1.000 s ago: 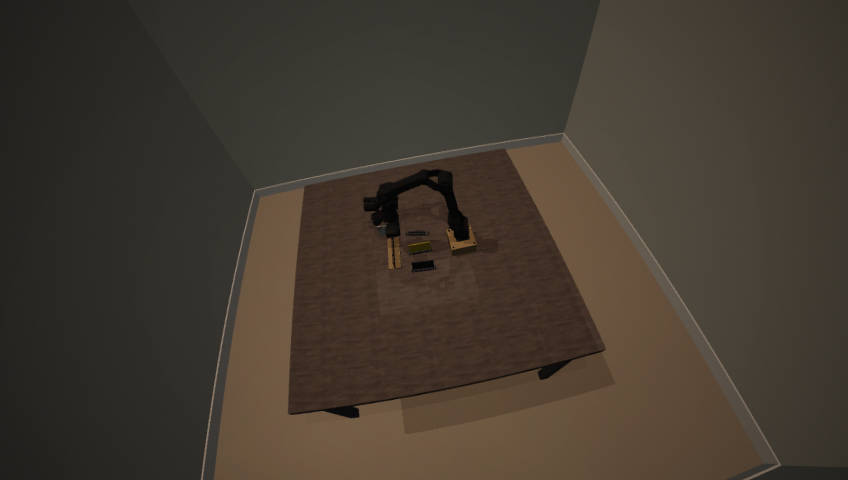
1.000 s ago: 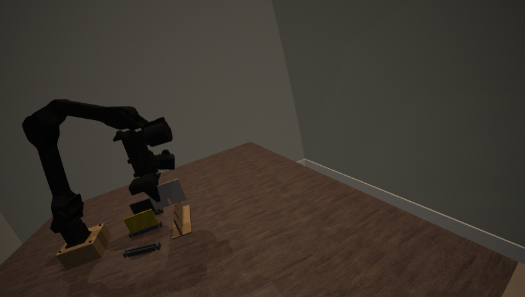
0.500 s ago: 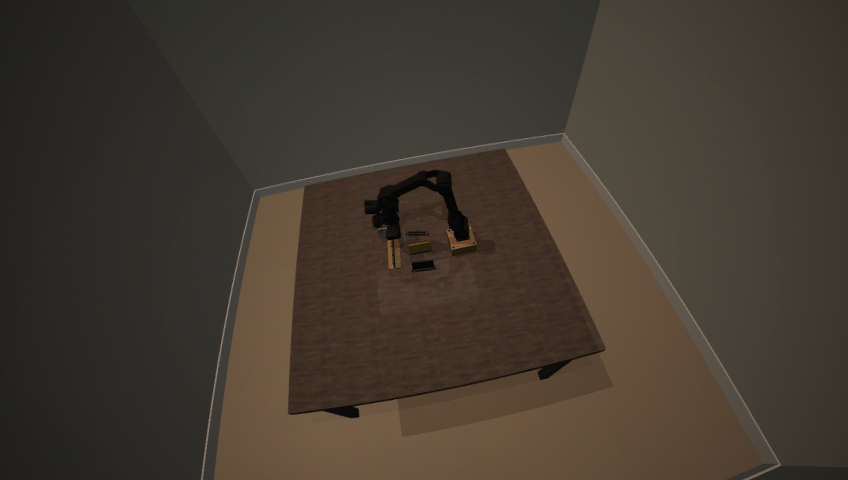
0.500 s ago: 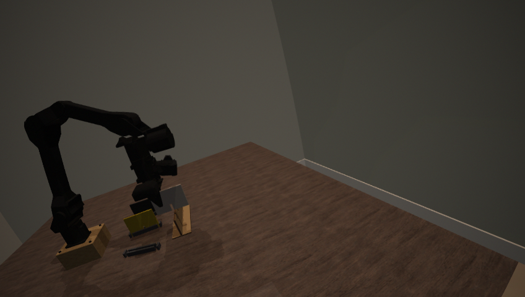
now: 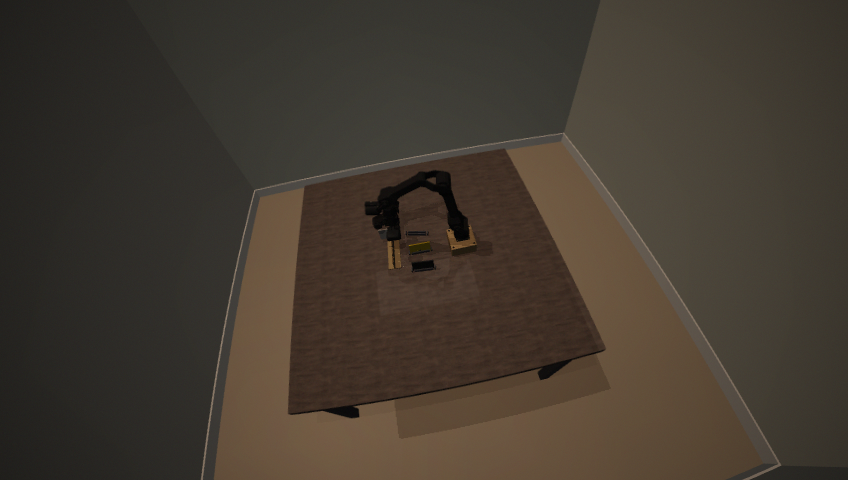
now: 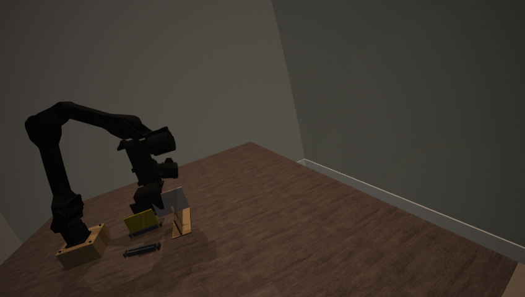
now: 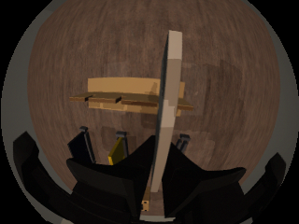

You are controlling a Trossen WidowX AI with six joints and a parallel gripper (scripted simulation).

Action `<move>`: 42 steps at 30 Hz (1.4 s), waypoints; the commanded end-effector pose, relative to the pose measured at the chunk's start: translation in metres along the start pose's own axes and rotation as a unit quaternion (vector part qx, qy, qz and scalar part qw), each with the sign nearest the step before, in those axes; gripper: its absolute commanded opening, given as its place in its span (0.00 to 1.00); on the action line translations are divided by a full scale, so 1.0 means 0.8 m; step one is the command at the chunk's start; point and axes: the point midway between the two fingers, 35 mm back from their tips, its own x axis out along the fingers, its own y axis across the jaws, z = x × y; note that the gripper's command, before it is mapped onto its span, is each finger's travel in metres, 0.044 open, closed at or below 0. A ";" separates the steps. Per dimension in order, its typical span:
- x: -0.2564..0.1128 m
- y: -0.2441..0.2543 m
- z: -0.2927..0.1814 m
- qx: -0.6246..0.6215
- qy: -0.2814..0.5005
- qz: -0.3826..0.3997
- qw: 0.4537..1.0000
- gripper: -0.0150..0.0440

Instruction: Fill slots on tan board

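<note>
My gripper (image 5: 393, 234) (image 6: 158, 206) (image 7: 157, 140) is shut on a pale grey board (image 5: 382, 234) (image 6: 176, 200) (image 7: 171, 89). The grey board is upright and crosswise over one end of the standing tan board (image 5: 390, 256) (image 6: 187, 219) (image 7: 104, 98), the right end in the wrist view. Its notch is hidden, and whether the two boards touch or interlock cannot be told. Two open slots show in the tan board's other part. A yellow board (image 5: 420, 247) (image 6: 142, 221) (image 7: 116, 152) and a dark board (image 5: 423, 265) (image 6: 136, 208) (image 7: 79, 146) stand in their holders.
An empty dark holder (image 5: 417, 233) (image 6: 142, 250) (image 7: 185, 141) lies beside the yellow board's holder, on the side away from the dark board. The arm's wooden base block (image 5: 462, 248) (image 6: 82, 252) stands beyond the holders from the tan board.
</note>
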 end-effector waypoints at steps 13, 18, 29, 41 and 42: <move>0.013 0.000 -0.001 0.001 0.001 0.000 1.000 0.25; 0.016 0.000 -0.001 0.001 0.001 0.000 1.000 0.25; 0.024 0.000 -0.001 0.001 0.001 0.000 1.000 0.25; 0.034 0.000 -0.001 0.001 0.001 0.000 1.000 0.25; 0.034 0.000 -0.001 0.001 0.001 0.000 1.000 0.25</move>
